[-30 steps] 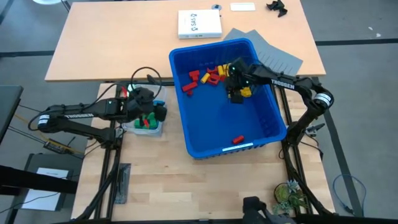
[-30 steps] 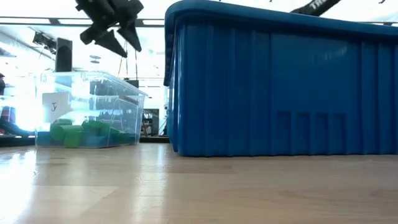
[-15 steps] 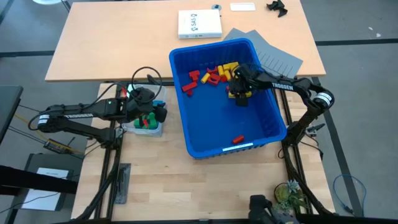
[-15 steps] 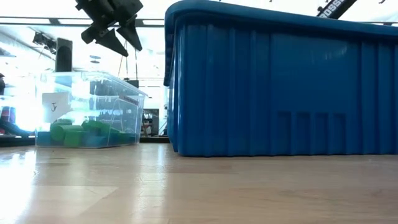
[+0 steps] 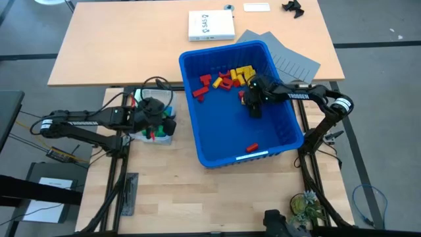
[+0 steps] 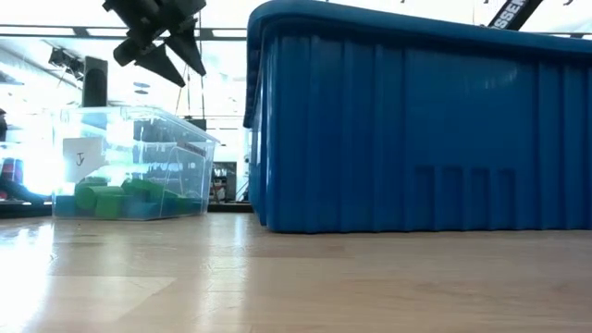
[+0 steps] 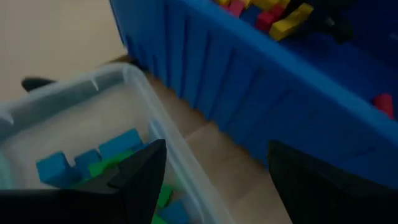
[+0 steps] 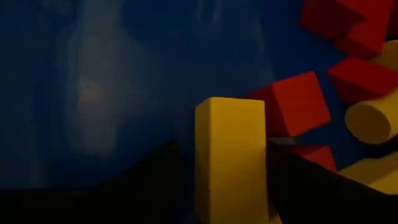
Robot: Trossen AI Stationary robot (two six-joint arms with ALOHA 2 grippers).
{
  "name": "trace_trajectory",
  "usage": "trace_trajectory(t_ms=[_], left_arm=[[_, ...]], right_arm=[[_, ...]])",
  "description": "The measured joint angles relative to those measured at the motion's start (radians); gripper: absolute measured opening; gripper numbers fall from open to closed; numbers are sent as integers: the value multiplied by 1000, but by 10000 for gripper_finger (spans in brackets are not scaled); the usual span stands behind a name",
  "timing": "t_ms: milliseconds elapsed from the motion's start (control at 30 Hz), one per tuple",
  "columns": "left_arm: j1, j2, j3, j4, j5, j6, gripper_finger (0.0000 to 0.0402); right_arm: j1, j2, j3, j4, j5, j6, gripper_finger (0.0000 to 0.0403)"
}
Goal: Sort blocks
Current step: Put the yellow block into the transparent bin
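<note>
A large blue bin (image 5: 227, 131) holds a pile of red and yellow blocks (image 5: 227, 78) at its far end and one red block (image 5: 250, 147) near its front wall. My right gripper (image 5: 254, 107) is down inside the bin beside the pile, part open around a yellow block (image 8: 230, 137). Red blocks (image 8: 298, 102) lie just past it. My left gripper (image 5: 161, 122) hangs open above the small clear tub (image 5: 152, 135), nothing between its fingers (image 7: 146, 171). Green and blue blocks (image 7: 102, 163) rest on the tub's floor. My right gripper is open around the yellow block's two long sides (image 8: 258, 168), one finger on each side. The fingers slant down from the table's right side, and the block sticks out past the fingertips. Whether its far end touches the bin floor, I cannot tell.
A white box (image 5: 210, 25), grey sheets (image 5: 293, 60) and a small black part (image 5: 293, 8) lie on the far table. Cables (image 5: 154, 82) loop behind the tub. The bin's tall wall (image 6: 416, 129) stands right beside the tub (image 6: 129, 166).
My right gripper has sunk deeper into the blue bin, slightly toward its near wall, lowering its open fingers around the yellow block.
</note>
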Motion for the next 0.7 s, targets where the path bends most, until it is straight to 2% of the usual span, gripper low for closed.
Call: trace_trajectory(t_ms=[133, 200, 300, 333, 500, 600, 700], left_arm=[[-20, 0, -35, -14, 11, -72, 286], [-28, 0, -46, -23, 32, -103, 286], [-36, 6, -68, -33, 59, -151, 286], [-38, 8, -77, -34, 63, -168, 286], [-44, 7, -91, -97, 64, -276, 286], [-44, 7, -92, -141, 66, -342, 287], [-44, 7, -92, -164, 116, -368, 287]], right_arm=[[0, -1, -25, -3, -5, 15, 217], [0, -1, -32, -4, -8, 32, 193], [3, -4, -33, -4, -7, 67, 132], [4, -4, -32, -6, -7, 74, 127], [8, -19, -8, -47, 1, 85, 127], [15, -70, 25, -68, 2, 115, 127], [34, -137, 59, -119, -7, 154, 127]])
